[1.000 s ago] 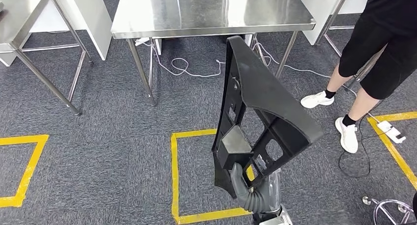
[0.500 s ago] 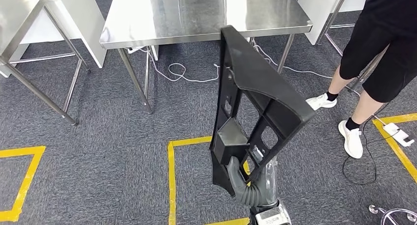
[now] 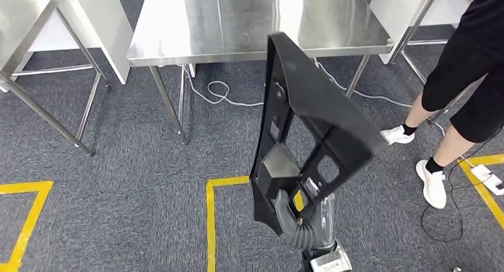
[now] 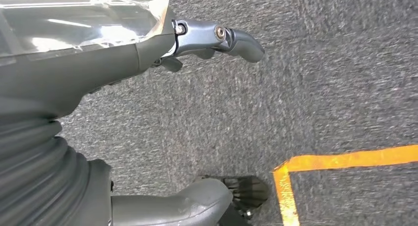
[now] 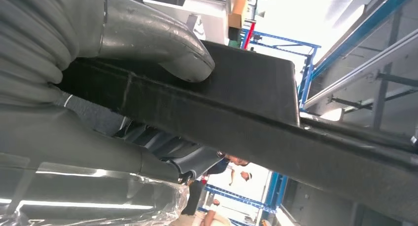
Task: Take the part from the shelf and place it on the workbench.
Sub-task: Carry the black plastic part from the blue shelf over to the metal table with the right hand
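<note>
1. Head view: the right robot hand [image 3: 295, 220], low in the picture, grips the bottom end of a long black plastic part [image 3: 309, 126]. The part stands nearly upright above the robot hand, its top end level with the near edge of the steel worktop [image 3: 196, 49] ahead. A person [image 3: 460, 82] in black shorts stands to the right, near the worktop's corner. Yellow tape [image 3: 229, 182] marks the grey carpet. The part is tall and held only at its foot, so it could tip or twist in the grip, or its top could knock the worktop edge if not lifted clear. A swing to the right could reach the person.

2. Left wrist view: the left robot hand [image 4: 197, 38] hangs over the carpet, holding nothing, its fingers loosely apart. A corner of yellow tape lies on the floor below.

3. Right wrist view: the thumb [image 5: 162, 43] presses on one face of the part's black edge, with darker fingers [image 5: 167, 147] wrapped on the opposite side. The part runs away from the wrist.
</note>
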You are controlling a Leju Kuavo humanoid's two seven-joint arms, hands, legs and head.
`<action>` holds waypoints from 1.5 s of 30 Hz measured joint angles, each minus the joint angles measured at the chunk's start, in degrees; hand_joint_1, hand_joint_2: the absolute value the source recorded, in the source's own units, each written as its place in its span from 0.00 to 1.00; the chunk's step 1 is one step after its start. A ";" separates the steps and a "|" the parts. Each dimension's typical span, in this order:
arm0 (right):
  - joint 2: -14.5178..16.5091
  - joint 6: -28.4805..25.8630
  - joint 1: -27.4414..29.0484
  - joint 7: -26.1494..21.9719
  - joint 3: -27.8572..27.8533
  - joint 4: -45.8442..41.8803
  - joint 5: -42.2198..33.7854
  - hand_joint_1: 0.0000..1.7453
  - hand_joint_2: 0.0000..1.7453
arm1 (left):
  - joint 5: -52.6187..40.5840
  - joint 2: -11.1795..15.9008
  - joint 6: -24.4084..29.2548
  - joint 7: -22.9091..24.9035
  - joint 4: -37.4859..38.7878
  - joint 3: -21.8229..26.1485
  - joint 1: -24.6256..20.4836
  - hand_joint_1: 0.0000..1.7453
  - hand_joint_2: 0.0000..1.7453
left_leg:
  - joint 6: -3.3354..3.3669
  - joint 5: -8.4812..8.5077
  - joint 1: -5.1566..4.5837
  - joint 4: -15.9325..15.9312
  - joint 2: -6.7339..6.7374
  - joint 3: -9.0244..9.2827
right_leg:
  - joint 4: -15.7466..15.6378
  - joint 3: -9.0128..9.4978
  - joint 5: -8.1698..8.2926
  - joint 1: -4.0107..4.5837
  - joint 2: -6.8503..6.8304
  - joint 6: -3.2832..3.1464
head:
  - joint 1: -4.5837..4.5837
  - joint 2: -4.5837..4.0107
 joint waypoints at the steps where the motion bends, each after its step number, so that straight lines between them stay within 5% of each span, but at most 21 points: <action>1: -0.10 0.10 -0.01 -0.14 -0.01 0.11 -0.12 1.00 1.00 | 0.00 0.00 0.04 0.00 0.01 0.02 0.03 0.00 1.00 | 0.21 -0.31 0.15 -0.33 -0.08 1.09 | 3.84 -2.84 -1.24 -0.08 -0.01 -0.08 | 0.13 0.00; 3: -0.47 0.28 0.00 -0.40 0.00 0.42 -0.34 1.00 1.00 | 0.00 -0.08 0.13 -0.01 0.01 0.08 0.15 0.00 1.00 | -0.04 -2.44 0.27 -0.66 -0.31 4.01 | 7.13 -8.47 -0.85 -0.70 -0.08 1.05 | 0.57 -0.01; 5: -0.77 0.29 0.12 -0.46 -0.01 0.70 -0.40 1.00 1.00 | 0.00 -0.15 0.16 -0.01 0.01 0.12 0.29 0.00 1.00 | -0.94 -4.78 0.28 -0.55 -0.53 6.38 | 1.93 -9.61 3.81 -1.15 -0.58 2.57 | 0.75 0.00; 7: -0.87 0.25 0.24 -0.50 -0.01 0.90 -0.46 1.00 1.00 | 0.00 -0.11 0.20 -0.01 0.01 0.15 0.29 0.00 1.00 | -1.76 -6.03 0.19 -0.35 -0.49 7.26 | -0.45 -8.71 6.34 -0.89 -0.86 1.43 | 0.72 0.00; 9: -0.89 0.15 0.24 -0.54 -0.07 0.95 -0.52 1.00 1.00 | 0.00 -0.10 0.28 -0.01 0.01 0.16 0.18 0.00 1.00 | -2.32 -6.35 0.38 0.33 -0.34 7.45 | -0.55 -7.99 5.90 -0.66 -0.53 -0.31 | 0.58 0.00; 12: -0.84 -0.11 0.21 -0.63 -0.16 0.94 -0.55 1.00 1.00 | -0.06 -0.21 0.31 0.01 0.02 0.14 -0.01 0.00 1.00 | -3.03 -5.88 0.78 7.28 0.03 3.34 | -0.96 -6.55 5.05 -0.87 -0.25 -1.63 | 0.46 0.00; 15: -0.84 -0.35 0.31 -0.70 -0.16 0.95 -0.56 1.00 1.00 | -0.11 -0.30 0.32 0.05 0.05 0.14 0.01 0.00 1.00 | -3.66 -9.40 0.87 16.95 0.14 -4.65 | -1.10 -4.90 3.56 -0.71 -0.16 -2.41 | 0.44 0.00; 17: -0.84 -0.40 0.36 -0.70 -0.16 0.96 -0.57 1.00 1.00 | -0.11 -0.29 0.33 0.09 0.05 0.14 0.03 0.00 1.00 | -3.51 -9.80 0.85 16.97 0.14 -7.24 | -1.12 -3.48 2.46 -0.59 0.02 -2.39 | 0.41 0.00; 19: -0.84 -0.41 0.36 -0.70 -0.16 0.96 -0.57 1.00 1.00 | -0.11 -0.27 0.33 0.10 0.04 0.15 0.04 0.00 1.00 | -2.60 -4.83 0.61 10.71 0.17 -6.45 | -1.23 -2.06 1.28 -0.47 0.11 -2.27 | 0.42 0.00; 21: -0.84 -0.41 0.30 -0.72 -0.16 0.99 -0.57 1.00 1.00 | -0.11 -0.12 0.34 0.11 0.03 0.19 0.06 0.00 1.00 | -1.38 -0.32 -0.01 5.07 -0.06 -4.92 | -1.43 -0.94 0.12 -0.28 0.21 -1.83 | 0.45 0.00; 26: -0.80 -0.42 0.28 -0.90 -0.14 1.09 -0.74 1.00 1.00 | -0.09 0.11 0.39 0.17 0.01 0.26 0.19 0.00 1.00 | 0.55 0.59 -0.56 1.25 -0.54 -1.45 | -0.01 1.09 0.03 0.07 0.33 -0.04 | 0.38 -0.02; 29: -0.84 -0.43 0.05 -1.08 -0.12 1.10 -0.80 1.00 1.00 | -0.01 0.10 0.42 0.20 0.01 0.30 0.16 0.00 1.00 | 1.19 0.45 -0.24 0.56 -0.44 0.24 | 8.68 -4.50 -3.00 -0.04 0.24 -0.33 | 0.61 -0.03; 31: -0.88 -0.43 0.06 -1.11 -0.13 1.17 -0.82 1.00 1.00 | 0.09 0.09 0.41 0.25 0.01 0.33 0.19 0.00 1.00 | 1.08 -0.30 -0.17 0.57 -0.58 0.73 | 13.87 -9.31 -5.25 -0.34 0.23 0.12 | 0.68 0.00; 32: -0.90 -0.42 0.07 -1.12 -0.13 1.22 -0.83 1.00 1.00 | 0.13 0.09 0.40 0.29 0.01 0.34 0.24 0.00 1.00 | 0.89 -0.76 -0.08 0.59 -0.70 1.19 | 14.02 -10.56 -5.40 -0.48 0.21 0.59 | 0.73 0.00; 33: -0.91 -0.41 0.07 -1.11 -0.13 1.28 -0.82 1.00 1.00 | 0.17 0.08 0.39 0.33 0.01 0.35 0.29 0.00 1.00 | 0.63 -1.33 0.02 0.61 -0.82 1.88 | 12.31 -10.89 -4.45 -0.67 0.18 1.27 | 0.73 0.00; 35: -0.91 -0.40 0.05 -1.10 -0.11 1.43 -0.75 1.00 1.00 | 0.24 0.06 0.38 0.39 0.01 0.37 0.38 0.00 1.00 | 0.01 -2.66 0.12 0.70 -0.97 3.21 | 5.52 -10.16 0.48 -1.02 0.04 2.80 | 0.88 0.00; 36: -0.90 -0.40 0.02 -1.07 -0.10 1.52 -0.72 1.00 1.00 | 0.28 0.06 0.38 0.42 0.01 0.37 0.41 0.00 1.00 | -0.34 -3.43 0.05 0.80 -1.01 3.77 | 2.55 -9.81 2.74 -1.10 -0.28 2.92 | 0.98 0.00; 38: -0.82 -0.37 0.04 -0.95 -0.04 1.71 -0.62 1.00 1.00 | 0.36 0.05 0.38 0.51 0.01 0.40 0.45 0.00 1.00 | -1.17 -4.81 -0.14 1.10 -0.94 4.65 | -0.37 -9.27 5.37 -0.95 -0.69 1.94 | 0.98 0.00; 41: -0.49 -0.34 -0.15 -0.78 0.09 1.73 -0.50 1.00 1.00 | 0.40 0.05 0.38 0.56 0.02 0.46 0.36 0.00 1.00 | -2.22 -5.55 0.21 3.03 -0.54 5.83 | -0.84 -6.86 5.24 -1.18 -0.42 -0.61 | 0.75 0.00; 43: -0.15 -0.31 -0.36 -0.62 0.16 1.73 -0.32 1.00 1.00 | 0.42 -0.02 0.38 0.56 0.03 0.51 0.14 0.00 1.00 | -2.87 -6.72 0.63 7.73 -0.25 3.43 | -0.98 -5.12 4.49 -1.19 -0.44 -1.84 | 0.64 0.00; 45: 0.10 -0.11 -0.51 -0.39 0.22 1.73 0.01 1.00 1.00 | 0.52 -0.12 0.38 0.56 0.04 0.57 0.04 0.00 1.00 | -3.45 -9.33 0.92 14.08 -0.13 -1.36 | -0.99 -4.22 3.54 -1.11 -0.40 -2.24 | 0.55 0.00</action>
